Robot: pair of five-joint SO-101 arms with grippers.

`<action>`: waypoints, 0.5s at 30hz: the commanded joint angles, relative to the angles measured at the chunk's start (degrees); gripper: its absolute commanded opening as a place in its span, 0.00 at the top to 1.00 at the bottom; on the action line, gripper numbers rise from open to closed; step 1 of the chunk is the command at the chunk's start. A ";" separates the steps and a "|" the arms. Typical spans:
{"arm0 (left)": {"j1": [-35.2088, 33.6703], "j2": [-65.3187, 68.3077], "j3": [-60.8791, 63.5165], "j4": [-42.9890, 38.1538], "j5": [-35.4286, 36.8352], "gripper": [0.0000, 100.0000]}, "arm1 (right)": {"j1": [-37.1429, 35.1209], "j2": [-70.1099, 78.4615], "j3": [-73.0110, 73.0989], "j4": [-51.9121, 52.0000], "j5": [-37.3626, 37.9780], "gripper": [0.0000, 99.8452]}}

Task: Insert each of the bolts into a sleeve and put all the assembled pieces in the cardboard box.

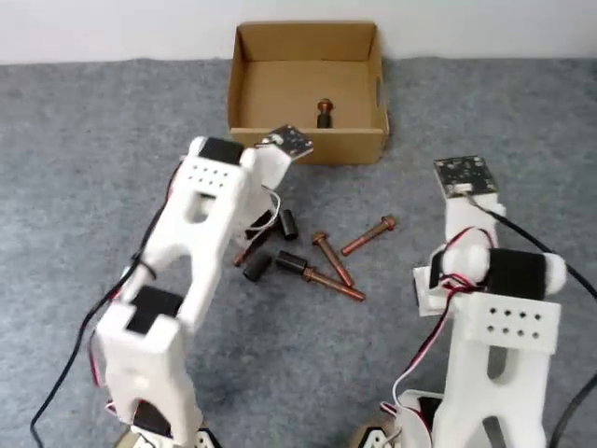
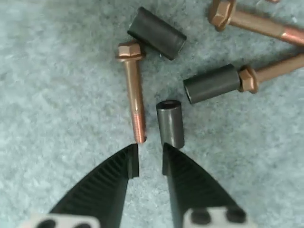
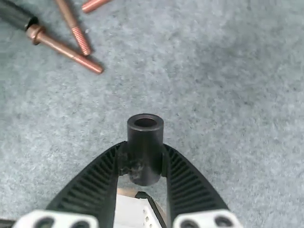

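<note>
- While the high view looks down on the grey carpeted tabletop, the brown cardboard box stands at its far side with one assembled bolt-and-sleeve piece inside. The left arm hangs over the loose copper bolts and is much nearer to them than the right arm, which stands well apart.
- In the left wrist view, the left end effector is parted by a narrow gap and holds nothing.
- A copper-coloured flanged metal bolt lies straight ahead of it. Its long axis runs away from the fingertips, with the threaded tip nearest, just beside one finger, and the head at the far end.
- A dark grey cylindrical metal sleeve lies parallel to the bolt, close but apart from it, just ahead of the other finger.
- The gap points between the two, so a grasp on the bolt's shank probably needs a sideways shift towards it.
- A bolt and a loose sleeve lie end to end crosswise farther off.
- In the right wrist view, the right end effector is clamped on a second dark sleeve. The sleeve's axis runs along the fingers and its open bore faces up towards the wrist camera, which looks ready to take a bolt.
- No readable writing shows on the box, the bolts or the sleeves.
</note>
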 commanded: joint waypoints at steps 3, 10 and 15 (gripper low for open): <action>0.09 8.97 -20.18 6.33 -1.41 0.90 | 1.98 -1.27 -0.35 -0.40 0.62 0.99; 0.18 18.11 -28.18 6.86 -1.41 0.90 | 1.71 -1.27 -0.35 -0.66 0.62 0.99; -0.62 24.26 -32.57 6.86 -1.41 0.90 | 1.89 -1.27 -0.35 -0.66 0.62 0.99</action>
